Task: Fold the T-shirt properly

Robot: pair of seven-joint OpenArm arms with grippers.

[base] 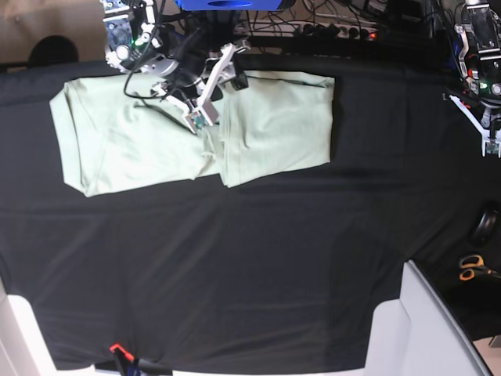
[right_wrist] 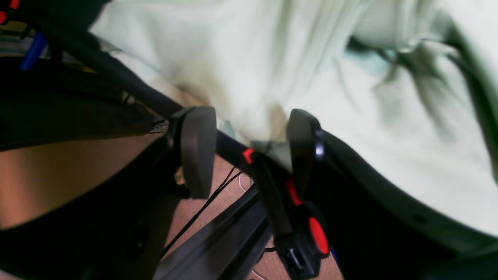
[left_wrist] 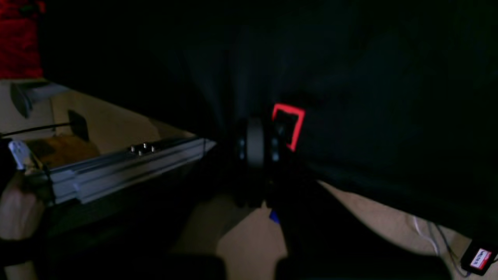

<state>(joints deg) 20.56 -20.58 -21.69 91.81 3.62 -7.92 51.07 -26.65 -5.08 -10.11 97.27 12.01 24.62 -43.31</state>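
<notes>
The pale mint-green T-shirt [base: 188,129] lies flat at the back left of the black table cover [base: 250,258], its right part folded over with a seam near the middle. My right gripper [right_wrist: 249,151] hovers at the shirt's [right_wrist: 272,58] edge, open. A bit of cloth edge sits in the gap between its dark fingers [right_wrist: 196,151], and neither pad presses on it. In the base view the right arm [base: 192,86] reaches over the shirt's upper middle. My left gripper [left_wrist: 262,144] is shut on nothing, over black cloth far from the shirt; its arm [base: 479,74] stands at the back right.
Orange-handled scissors [base: 470,266] and a black round object [base: 485,225] lie at the right edge. White panels [base: 427,329] sit at the front right. Cables and a power strip [base: 337,31] run along the back. An aluminium rail [left_wrist: 128,167] shows in the left wrist view.
</notes>
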